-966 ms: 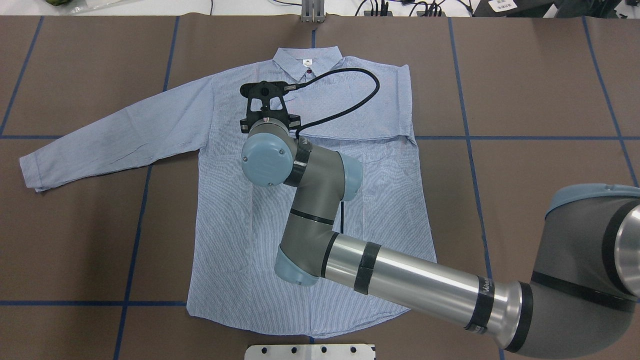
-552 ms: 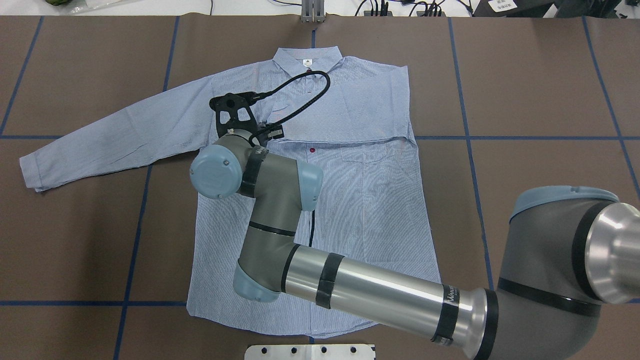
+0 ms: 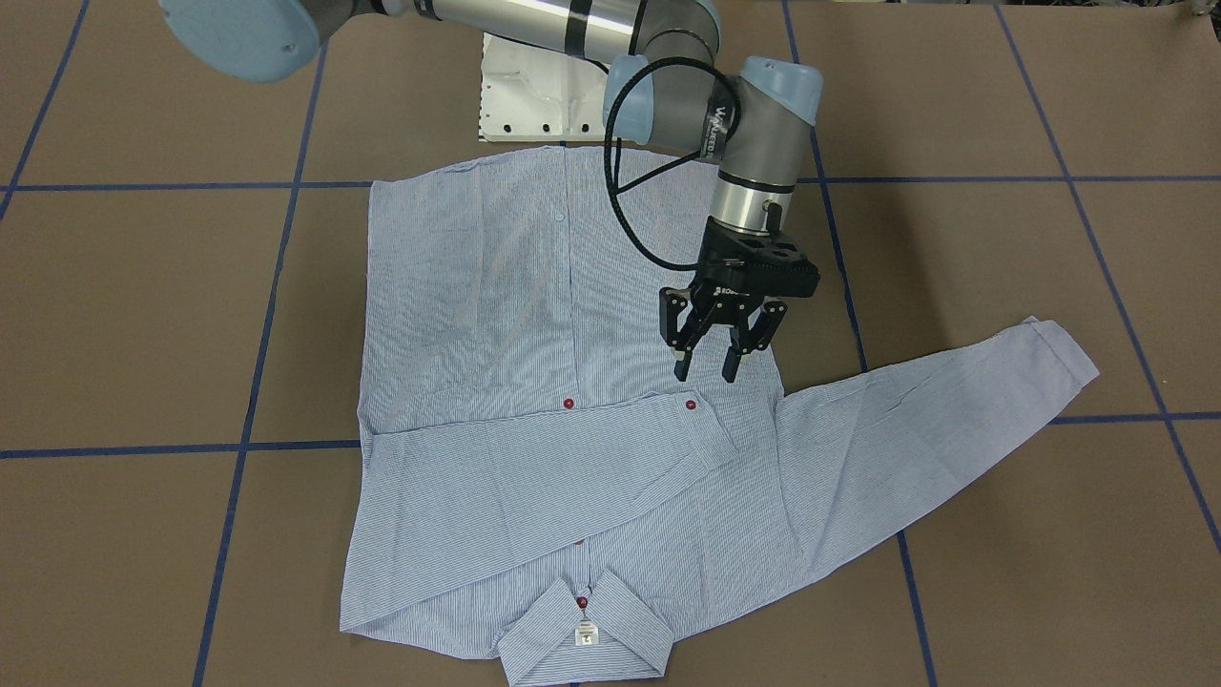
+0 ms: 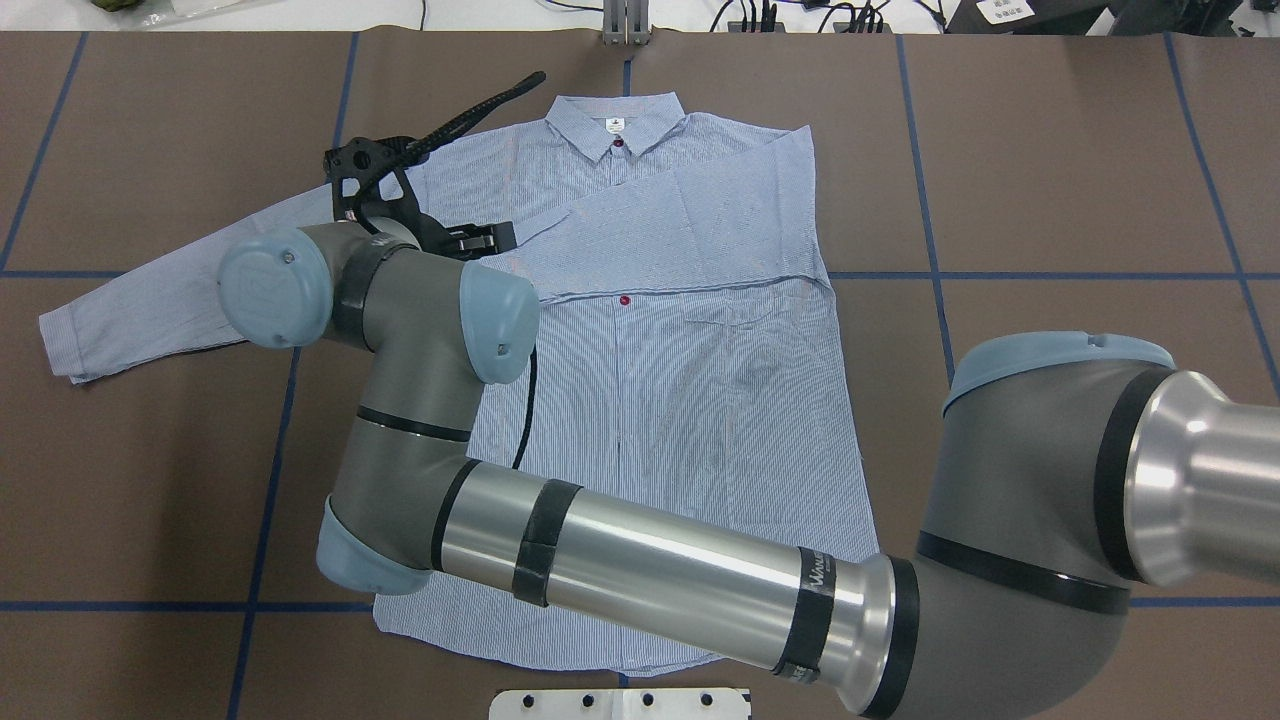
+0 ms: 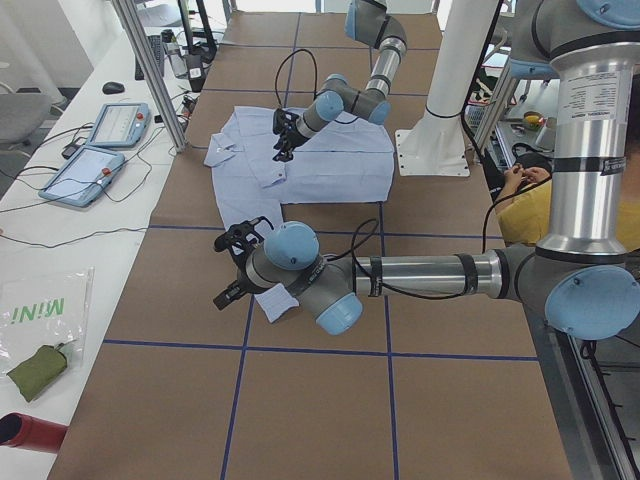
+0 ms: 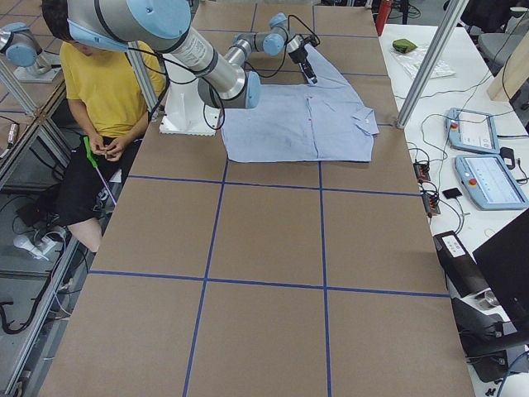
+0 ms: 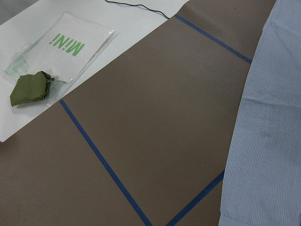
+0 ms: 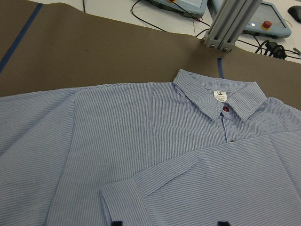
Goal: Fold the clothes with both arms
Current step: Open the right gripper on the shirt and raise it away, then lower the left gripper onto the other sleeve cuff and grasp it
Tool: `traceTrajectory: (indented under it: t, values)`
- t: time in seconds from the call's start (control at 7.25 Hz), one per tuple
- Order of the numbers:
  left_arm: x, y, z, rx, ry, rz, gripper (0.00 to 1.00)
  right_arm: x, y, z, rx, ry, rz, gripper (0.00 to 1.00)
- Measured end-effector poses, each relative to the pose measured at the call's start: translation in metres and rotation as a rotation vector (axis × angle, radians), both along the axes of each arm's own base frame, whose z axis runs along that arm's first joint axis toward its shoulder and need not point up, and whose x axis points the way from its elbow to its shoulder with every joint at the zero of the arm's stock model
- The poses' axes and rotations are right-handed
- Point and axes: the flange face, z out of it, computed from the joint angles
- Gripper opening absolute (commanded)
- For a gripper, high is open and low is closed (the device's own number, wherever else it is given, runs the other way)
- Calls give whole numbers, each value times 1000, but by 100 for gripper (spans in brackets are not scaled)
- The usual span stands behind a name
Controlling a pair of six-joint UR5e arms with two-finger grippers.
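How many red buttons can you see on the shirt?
3. A collar button, a front button and a cuff button on the folded sleeve. Others may hide under that sleeve.

The shirt (image 4: 720, 400) is thin woven cloth, matt and softly creased, with glossy dark red buttons (image 3: 690, 405). The surface (image 4: 1050, 150) wears a matt brown paper-like cover crossed by smooth blue tape lines (image 4: 1000, 275). The right arm (image 4: 680, 570) has a bright brushed metal tube, matt grey housings and smooth pale blue caps (image 4: 272, 287). The right gripper (image 3: 705, 372) looks matt black.
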Motion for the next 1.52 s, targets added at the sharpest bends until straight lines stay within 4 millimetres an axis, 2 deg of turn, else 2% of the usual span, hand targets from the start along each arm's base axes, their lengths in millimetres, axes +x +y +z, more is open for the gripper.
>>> traceTrajectory:
  t: [0.14,0.28,0.41,0.55,0.69,0.97,1.1,1.24,1.38,1.52]
  values:
    - [0,0,-1,-1,1,-2,100,16,-18,-8,-63,-31,0,100]
    - [1,-2,-3,-4,7,-7,100,40,-49,-2,-148,-66,-5,100]
    - [3,-3,-8,3,18,-14,100,67,-81,20,-222,-89,-7,100]
    - [11,-3,-9,24,25,-5,100,99,-106,55,-258,-97,-5,100]
    - [28,-5,-4,19,40,14,100,134,-122,85,-263,-106,-18,100]
    - [70,-4,10,-83,125,15,100,229,-144,136,-267,-158,-72,100]
    - [86,-1,22,-136,176,-23,100,287,-148,169,-265,-179,-107,100]
    - [100,2,34,-188,224,-87,100,358,-145,206,-251,-196,-161,100]
    - [110,6,43,-236,264,-143,94,425,-134,239,-229,-208,-213,100]
    - [117,10,50,-274,291,-179,85,477,-122,265,-206,-209,-255,100]
